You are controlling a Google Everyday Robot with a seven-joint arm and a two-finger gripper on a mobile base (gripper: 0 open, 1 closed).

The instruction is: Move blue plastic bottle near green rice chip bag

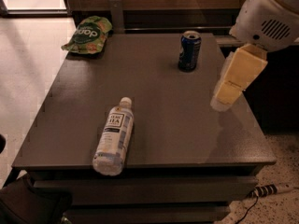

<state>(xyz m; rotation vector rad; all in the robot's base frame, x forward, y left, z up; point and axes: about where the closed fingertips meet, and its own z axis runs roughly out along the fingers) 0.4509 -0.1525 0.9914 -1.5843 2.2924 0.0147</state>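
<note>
Blue plastic bottle (113, 136) is laid sideways at lower left of the surface (177, 125), green rice chip bag (88, 34) at upper left; the gripper (223, 99) is seen at right, whether open or closed cannot be told.

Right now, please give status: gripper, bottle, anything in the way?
Gripper over grey table's right side. Clear plastic bottle with white cap lies near front edge, untouched. Wrinkly green chip bag at far-left corner; dark blue soda can far right, off that path.

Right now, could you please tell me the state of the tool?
Tool: over the table, far from the bottle; open or closed cannot be told.
</note>
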